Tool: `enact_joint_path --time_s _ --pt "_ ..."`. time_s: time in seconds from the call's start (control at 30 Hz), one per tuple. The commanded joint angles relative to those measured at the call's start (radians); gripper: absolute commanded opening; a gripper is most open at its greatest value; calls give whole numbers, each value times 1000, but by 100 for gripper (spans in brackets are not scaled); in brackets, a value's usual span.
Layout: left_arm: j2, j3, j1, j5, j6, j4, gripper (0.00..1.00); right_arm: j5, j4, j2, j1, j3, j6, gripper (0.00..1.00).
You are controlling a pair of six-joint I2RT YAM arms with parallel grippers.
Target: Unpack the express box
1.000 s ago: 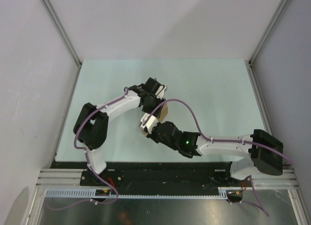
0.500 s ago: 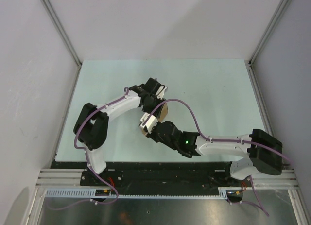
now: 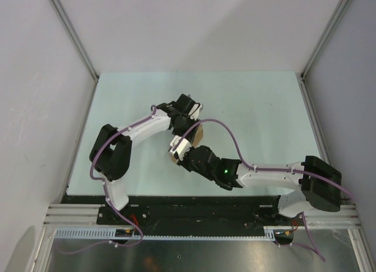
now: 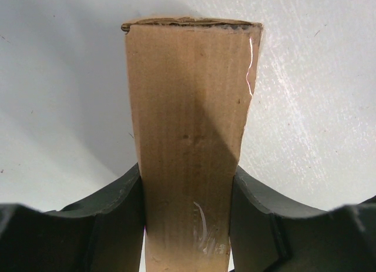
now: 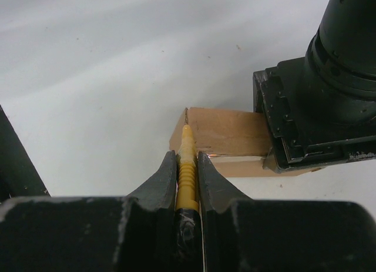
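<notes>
The express box [image 4: 188, 137] is a small brown cardboard carton near the middle of the table [image 3: 264, 107]; it also shows in the top view [image 3: 197, 133] and the right wrist view [image 5: 223, 131]. My left gripper [image 4: 187, 225] is shut on the box, one black finger on each side. My right gripper [image 5: 188, 166] is shut on the yellow-black utility knife [image 5: 187, 172]. The knife's thin blade tip touches the box's near left corner. In the top view the two grippers meet over the box, and it is mostly hidden under them.
The pale table is walled by white panels on the left, back and right, with metal posts at the far corners. The left arm's wrist [image 5: 329, 90] fills the right side of the right wrist view. A purple cable [image 3: 226, 131] arcs over the right arm.
</notes>
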Motion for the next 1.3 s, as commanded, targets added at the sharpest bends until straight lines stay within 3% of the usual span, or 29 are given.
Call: enact_joint_path --time_s 0.0,0.53,0.83,1.27 --pt "30 16 -18 19 24 -34 38 12 68 1 -11 4 -26 0" --pt "41 19 -18 22 26 -34 38 -3 80 36 -14 20 -28 0" --pt "46 18 -20 11 50 -36 26 28 22 21 -17 24 -65 0" --pt "52 10 -24 -20 103 -43 20 75 -79 -7 -1 24 -144 0"
